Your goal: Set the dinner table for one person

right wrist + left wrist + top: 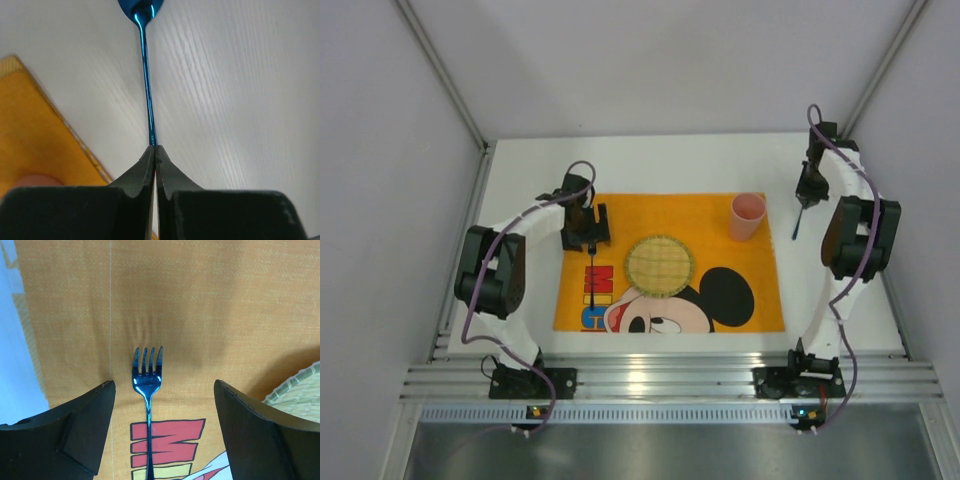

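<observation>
The white dinner table (520, 180) carries an orange Mickey Mouse placemat (670, 215). On the mat stand a round woven plate (660, 265) and a pink cup (747, 216). A shiny blue fork (590, 285) lies on the mat left of the plate, tines pointing away. My left gripper (590, 246) hovers over the fork's tines, open and empty; in the left wrist view the fork (148, 375) lies between the spread fingers (75, 430). My right gripper (803, 203) is shut on a blue spoon (146, 75), held over bare table right of the cup.
The plate's rim (295, 390) shows at the right edge of the left wrist view. The mat's edge (35, 125) lies left of the held spoon. White walls enclose the table; a silver rail (670, 380) runs along the near edge.
</observation>
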`<action>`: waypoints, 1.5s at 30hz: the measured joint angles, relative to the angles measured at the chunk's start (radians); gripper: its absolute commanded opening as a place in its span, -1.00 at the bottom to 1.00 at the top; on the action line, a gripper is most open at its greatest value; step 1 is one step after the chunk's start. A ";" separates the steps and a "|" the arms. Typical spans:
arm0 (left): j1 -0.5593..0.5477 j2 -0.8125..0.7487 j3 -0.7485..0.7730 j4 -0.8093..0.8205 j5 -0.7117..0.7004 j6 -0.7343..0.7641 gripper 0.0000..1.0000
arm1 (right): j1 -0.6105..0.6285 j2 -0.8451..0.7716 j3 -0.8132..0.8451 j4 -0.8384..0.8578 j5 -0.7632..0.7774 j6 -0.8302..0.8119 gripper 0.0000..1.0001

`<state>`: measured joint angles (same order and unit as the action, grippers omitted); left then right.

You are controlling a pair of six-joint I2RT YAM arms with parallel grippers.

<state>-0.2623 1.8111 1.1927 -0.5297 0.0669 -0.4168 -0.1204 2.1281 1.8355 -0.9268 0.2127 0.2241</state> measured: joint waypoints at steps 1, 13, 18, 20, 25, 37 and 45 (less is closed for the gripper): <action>0.000 -0.010 -0.011 0.006 0.005 -0.003 0.69 | 0.002 -0.053 -0.058 0.010 -0.012 0.009 -1.00; -0.021 -0.144 -0.211 0.123 0.042 -0.027 0.68 | 0.013 -0.560 -0.637 0.048 -0.196 0.116 0.10; -0.042 -0.202 -0.273 0.133 0.047 -0.027 0.68 | 0.014 -0.425 -0.513 0.109 -0.179 0.113 0.40; -0.048 -0.226 -0.288 0.129 0.046 -0.029 0.68 | 0.013 -0.335 -0.427 0.136 -0.164 0.108 0.31; -0.048 -0.296 -0.316 0.113 0.029 -0.035 0.69 | 0.006 -0.102 -0.249 0.170 -0.132 0.109 0.03; -0.048 -0.333 -0.321 0.071 -0.024 -0.043 0.69 | -0.015 0.096 -0.047 0.148 -0.096 0.097 -0.95; -0.048 -0.320 -0.321 0.067 -0.022 -0.053 0.69 | -0.020 0.042 -0.130 0.185 -0.103 0.082 -1.00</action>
<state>-0.3103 1.4914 0.8715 -0.4629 0.0448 -0.4694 -0.1406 2.1704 1.7058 -0.7418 0.1097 0.3065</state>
